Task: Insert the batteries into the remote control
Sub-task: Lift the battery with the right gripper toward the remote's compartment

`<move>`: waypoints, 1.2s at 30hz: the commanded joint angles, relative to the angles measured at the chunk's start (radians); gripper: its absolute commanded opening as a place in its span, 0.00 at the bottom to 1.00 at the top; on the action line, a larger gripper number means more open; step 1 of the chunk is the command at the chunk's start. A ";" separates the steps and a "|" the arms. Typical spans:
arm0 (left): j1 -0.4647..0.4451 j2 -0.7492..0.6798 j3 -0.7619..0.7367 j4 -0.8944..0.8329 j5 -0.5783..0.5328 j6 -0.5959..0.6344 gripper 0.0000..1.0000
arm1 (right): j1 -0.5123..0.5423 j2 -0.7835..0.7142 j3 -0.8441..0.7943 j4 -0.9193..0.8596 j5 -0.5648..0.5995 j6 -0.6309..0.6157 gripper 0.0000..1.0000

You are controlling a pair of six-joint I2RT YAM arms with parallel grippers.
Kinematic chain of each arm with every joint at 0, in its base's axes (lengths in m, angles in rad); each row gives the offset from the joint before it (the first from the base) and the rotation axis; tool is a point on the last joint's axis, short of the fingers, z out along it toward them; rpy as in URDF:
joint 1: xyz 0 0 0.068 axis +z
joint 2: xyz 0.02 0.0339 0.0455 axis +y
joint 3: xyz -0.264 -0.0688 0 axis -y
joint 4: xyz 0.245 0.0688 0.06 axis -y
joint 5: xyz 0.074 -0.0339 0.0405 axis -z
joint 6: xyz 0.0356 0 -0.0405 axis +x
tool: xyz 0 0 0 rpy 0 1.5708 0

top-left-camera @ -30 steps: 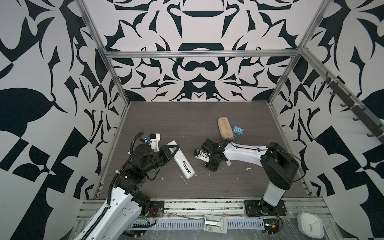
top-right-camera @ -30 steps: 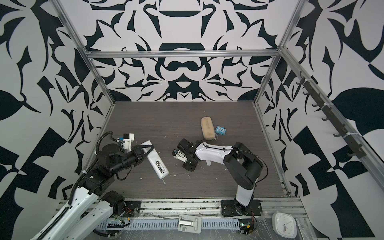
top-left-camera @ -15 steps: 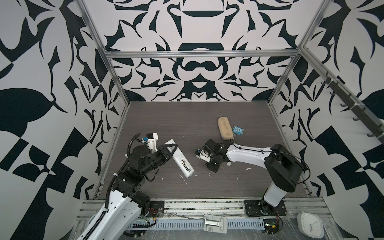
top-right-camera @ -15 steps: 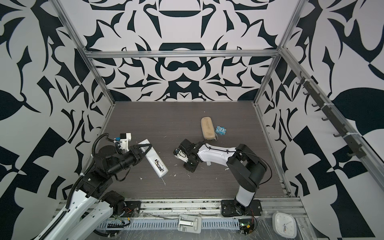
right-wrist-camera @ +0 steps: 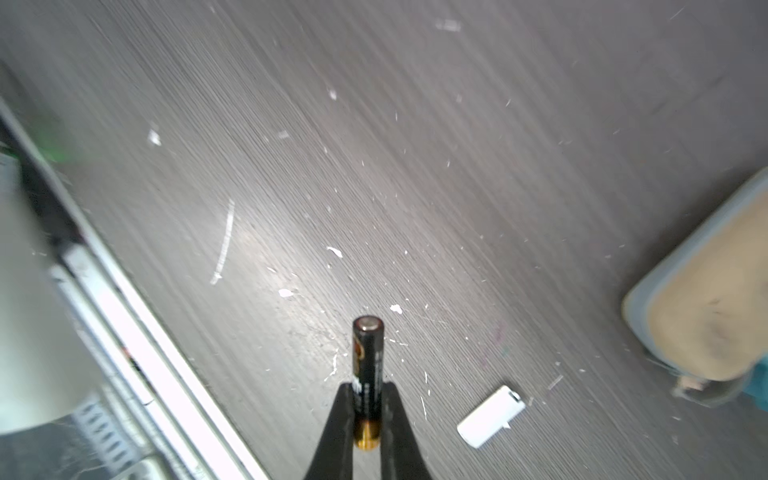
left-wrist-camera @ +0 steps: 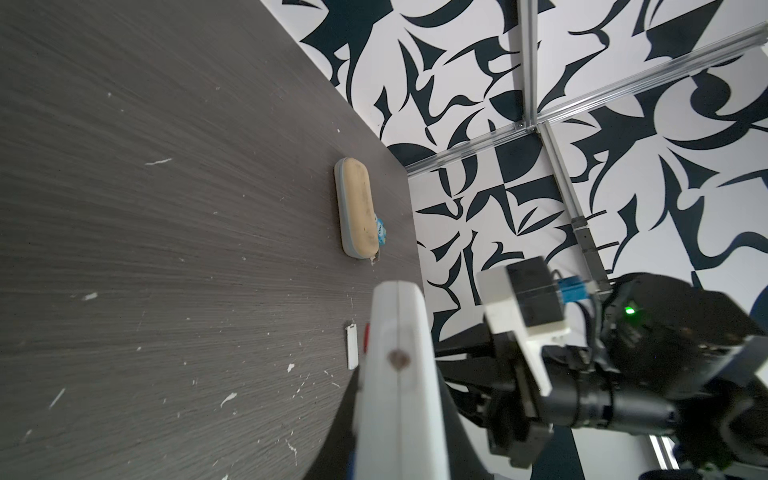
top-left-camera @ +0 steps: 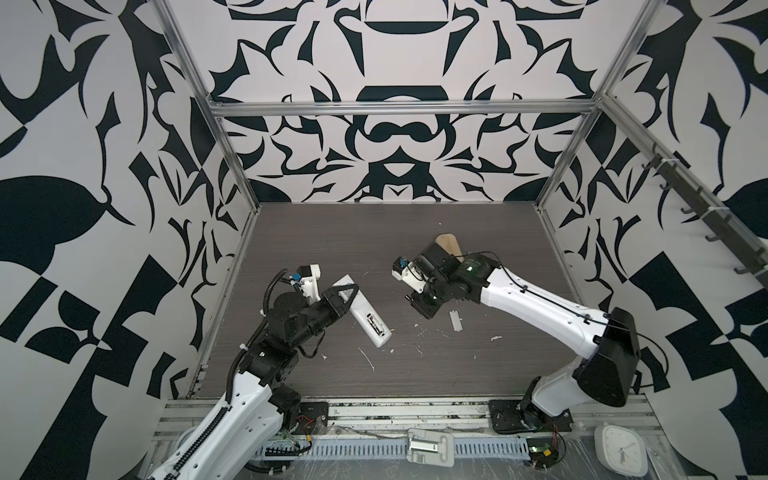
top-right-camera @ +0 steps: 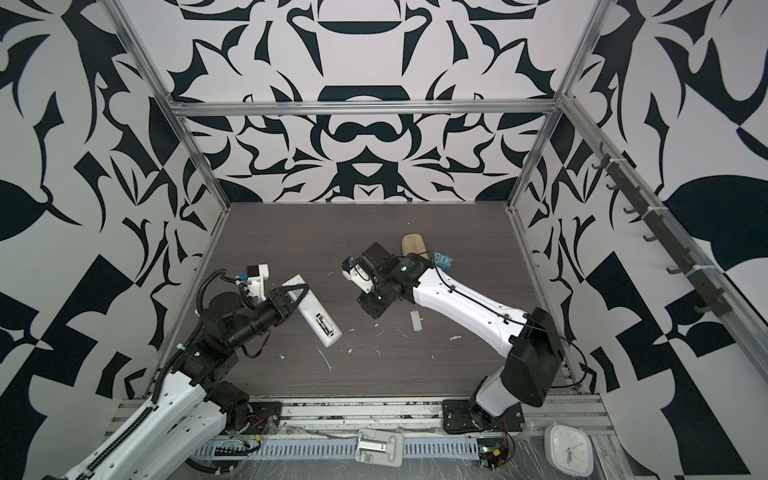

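- Pinching one battery [right-wrist-camera: 367, 365] near its gold end, the right hand [right-wrist-camera: 367, 392] is clenching it firmly. The battery's metallic far end is sticking out past the fingertips, above the desk [right-wrist-camera: 415, 166].
- The remote control [top-left-camera: 362, 309] is sitting back-up in the left hand [top-left-camera: 347, 293], which is clamping its upper end over the left-centre of the desk. I cannot tell whether its lower end is resting on the desk.
- Its open bay [top-right-camera: 324, 326] is facing upward near that lower end. A dark slim shape is showing inside, possibly the other battery, but it is too small to confirm.
- The step in hand looks to be bringing the pinched battery over to the bay; the two are well apart.
- Doing it well is going to mean:
  - lining the battery's long axis up with the slot;
  - matching its ends to the bay's contacts, which are too small to make out here;
  - seating one end first, then pressing the rest flat while the left hand is bracing the remote level.
- The main risk is the battery pivoting, since it is being gripped near one end only.
- The cover [top-left-camera: 456, 321] is lying flat on the desk near the right hand, and a beige case [top-left-camera: 446, 243] is sitting farther back.
- Small pale print is running along the battery's dark jacket, too blurred to read. No brand is showing legibly on the remote or the case.
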 commanded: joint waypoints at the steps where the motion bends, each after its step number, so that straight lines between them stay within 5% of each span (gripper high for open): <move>1: 0.004 -0.006 -0.004 0.098 -0.029 0.055 0.00 | -0.004 -0.014 0.116 -0.180 -0.036 0.031 0.00; 13: 0.004 0.132 0.034 0.250 -0.036 0.112 0.00 | 0.002 0.114 0.483 -0.441 -0.095 0.022 0.00; 36: 0.005 0.153 0.002 0.328 -0.029 0.048 0.00 | 0.056 0.233 0.546 -0.424 -0.187 0.061 0.00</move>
